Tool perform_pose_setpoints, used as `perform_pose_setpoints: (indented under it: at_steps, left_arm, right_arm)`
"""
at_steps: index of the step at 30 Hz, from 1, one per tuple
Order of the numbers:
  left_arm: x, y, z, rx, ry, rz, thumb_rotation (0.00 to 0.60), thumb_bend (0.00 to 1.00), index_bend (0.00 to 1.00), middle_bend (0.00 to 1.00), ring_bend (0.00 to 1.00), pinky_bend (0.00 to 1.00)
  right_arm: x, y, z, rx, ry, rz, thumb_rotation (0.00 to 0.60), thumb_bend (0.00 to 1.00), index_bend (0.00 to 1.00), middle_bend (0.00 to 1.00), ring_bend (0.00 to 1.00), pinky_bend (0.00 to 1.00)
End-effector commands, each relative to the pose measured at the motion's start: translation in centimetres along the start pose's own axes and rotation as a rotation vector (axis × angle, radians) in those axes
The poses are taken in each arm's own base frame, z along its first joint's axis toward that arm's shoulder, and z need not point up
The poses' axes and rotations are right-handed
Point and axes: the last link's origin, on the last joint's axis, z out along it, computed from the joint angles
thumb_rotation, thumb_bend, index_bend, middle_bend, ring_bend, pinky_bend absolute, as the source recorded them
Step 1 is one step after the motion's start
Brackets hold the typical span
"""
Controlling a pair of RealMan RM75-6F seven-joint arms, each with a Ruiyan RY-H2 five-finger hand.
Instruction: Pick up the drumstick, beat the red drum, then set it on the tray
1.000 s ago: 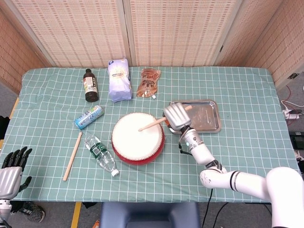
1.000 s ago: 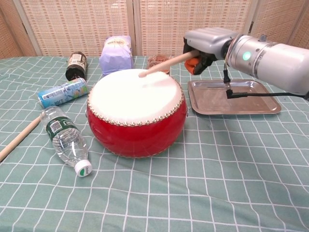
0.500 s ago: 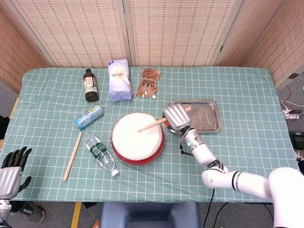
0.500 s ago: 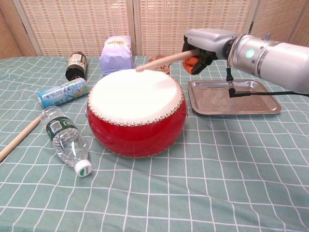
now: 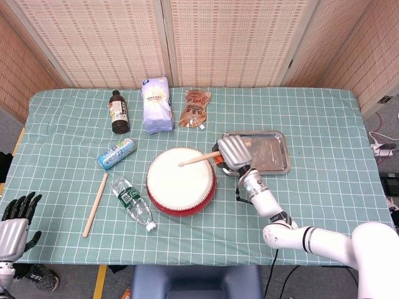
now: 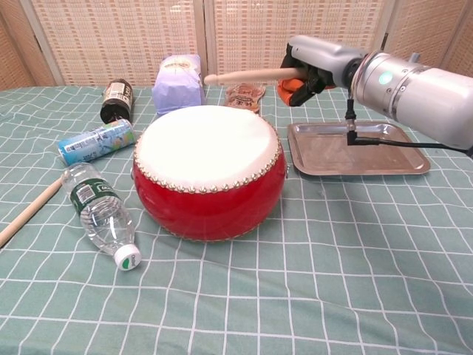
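At the drum's right edge, your right hand (image 6: 319, 65) is wrapped around the butt of the drumstick (image 6: 255, 74), fingers closed firmly on it. Compared with a second ago, the stick has swung up: its tip was down against the white skin, and now it sits level and clear of the head, pointing left over the far rim of the red drum (image 6: 209, 171). You are on the upstroke of a beat, so the drumming step looks under way and the hand-off to the tray is not yet due. Your left hand (image 5: 14, 224) hangs low off the near left corner of the counter (image 5: 324, 180), fingers apart and holding nothing. Just beside the right hand, the metal tray (image 6: 384, 160) lies bare, with nothing in it, ready to take the stick. A second wooden stick (image 5: 95, 205) lies untouched on the checked cloth to the drum's left, next to a clear water bottle (image 6: 100, 214) on its side.
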Motion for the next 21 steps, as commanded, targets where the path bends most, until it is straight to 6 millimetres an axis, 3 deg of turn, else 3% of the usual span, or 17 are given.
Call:
perform_pose_setpoints:
  at_steps: [1,6,10,13,17,21]
  left_arm:
    - [0.0,0.0,0.0,0.000,-0.002,0.001,0.600,0.27,0.00,0.00,0.00,0.02]
    - [0.0,-0.1,0.0,0.004,-0.002,0.003,0.600,0.27,0.00,0.00,0.00,0.02]
    - [0.0,0.0,0.0,0.002,-0.004,0.004,0.600,0.27,0.00,0.00,0.00,0.02]
    - [-0.1,0.0,0.1,0.001,-0.006,0.004,0.600,0.27,0.00,0.00,0.00,0.02]
    - [0.0,0.0,0.1,0.000,-0.006,0.008,0.600,0.27,0.00,0.00,0.00,0.02]
    - [0.0,0.0,0.2,-0.003,-0.003,0.009,0.600,0.27,0.00,0.00,0.00,0.02]
  right_arm:
    - [-0.1,0.6,-0.3,0.018,-0.041,-0.180,0.600,1.00,1.00,1.00,1.00,1.00]
    - [-1.2,1.2,-0.2,0.033,-0.086,-0.476,0.600,1.00,1.00,1.00,1.00,1.00]
    - [-1.7,1.3,-0.1,0.008,-0.092,-0.549,0.600,1.00,1.00,1.00,1.00,1.00]
    - [-1.2,0.3,-0.1,-0.009,-0.029,-0.372,0.600,1.00,1.00,1.00,1.00,1.00]
    - [-0.1,-0.7,-0.3,-0.008,0.089,0.090,0.600,1.00,1.00,1.00,1.00,1.00]
    - [0.4,-0.1,-0.3,-0.005,0.090,0.151,0.600,1.00,1.00,1.00,1.00,1.00]
